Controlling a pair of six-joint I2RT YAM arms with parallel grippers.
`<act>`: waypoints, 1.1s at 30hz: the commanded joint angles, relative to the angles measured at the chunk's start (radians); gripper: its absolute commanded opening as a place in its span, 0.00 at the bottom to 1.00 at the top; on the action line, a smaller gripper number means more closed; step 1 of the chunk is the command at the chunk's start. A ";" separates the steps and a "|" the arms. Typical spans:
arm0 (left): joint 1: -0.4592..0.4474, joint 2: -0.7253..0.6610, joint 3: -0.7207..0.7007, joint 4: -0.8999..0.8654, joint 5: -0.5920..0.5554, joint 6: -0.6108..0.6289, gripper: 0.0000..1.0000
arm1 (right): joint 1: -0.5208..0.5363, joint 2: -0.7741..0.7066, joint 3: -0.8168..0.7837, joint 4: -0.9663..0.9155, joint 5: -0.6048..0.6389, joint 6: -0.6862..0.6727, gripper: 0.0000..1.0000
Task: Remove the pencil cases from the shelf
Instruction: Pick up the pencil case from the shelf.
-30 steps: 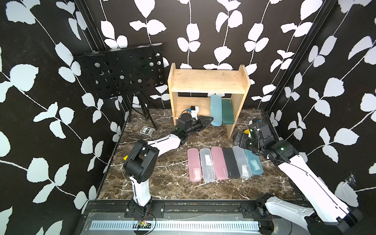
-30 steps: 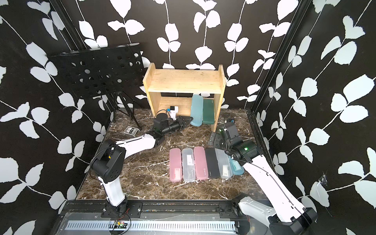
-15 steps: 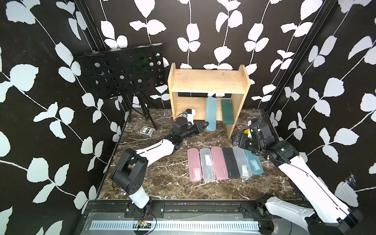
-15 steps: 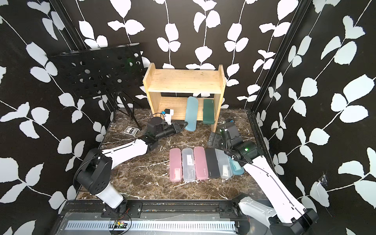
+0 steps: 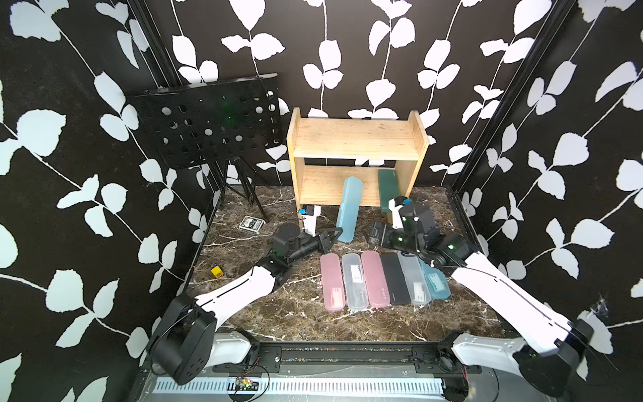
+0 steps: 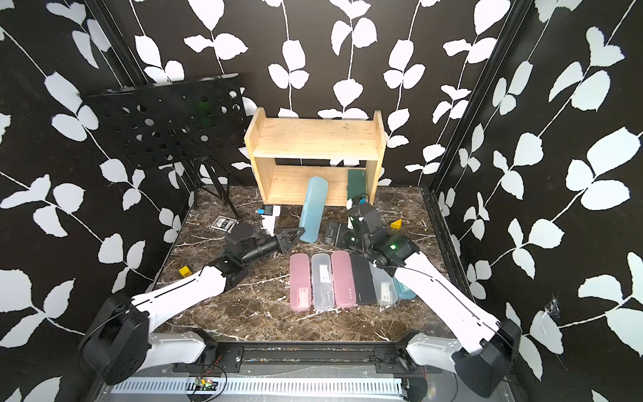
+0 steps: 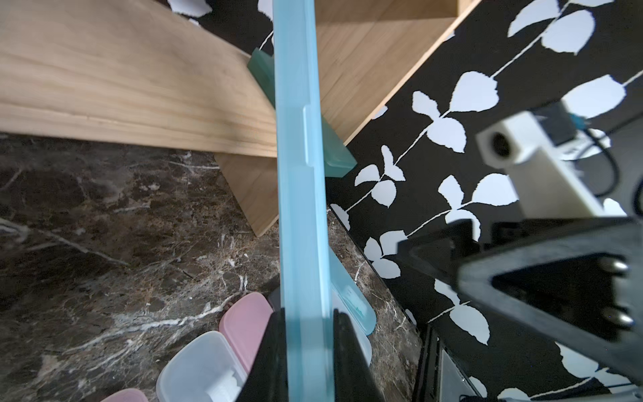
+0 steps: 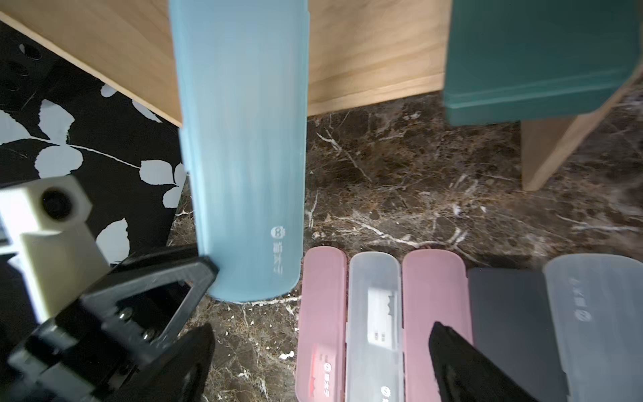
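The blue pencil case (image 5: 349, 209) is gripped near its front end by the left jaws; its far end is held up over the lower board of the shelf (image 5: 355, 139). The right jaws are spread wide, empty.

Top views: high, front, looking down over whole table (image 5: 295, 313). Wrist views: close, both sharing shelf (image 7: 121, 87) front.
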 commanded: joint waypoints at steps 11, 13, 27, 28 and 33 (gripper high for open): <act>-0.002 -0.209 -0.053 -0.061 0.037 0.084 0.00 | 0.090 0.218 0.245 0.179 -0.047 -0.017 0.99; -0.001 -0.225 -0.055 -0.066 0.040 0.086 0.00 | 0.092 0.234 0.255 0.182 -0.046 -0.015 0.99; -0.001 -0.284 -0.064 -0.157 -0.015 0.130 0.00 | 0.098 0.246 0.280 0.167 -0.008 -0.028 0.80; 0.000 -0.290 -0.064 -0.170 -0.024 0.134 0.00 | 0.100 0.243 0.280 0.155 0.002 -0.033 0.80; 0.000 -0.315 -0.038 -0.302 -0.132 0.182 0.74 | 0.109 0.223 0.272 0.102 0.035 -0.054 0.77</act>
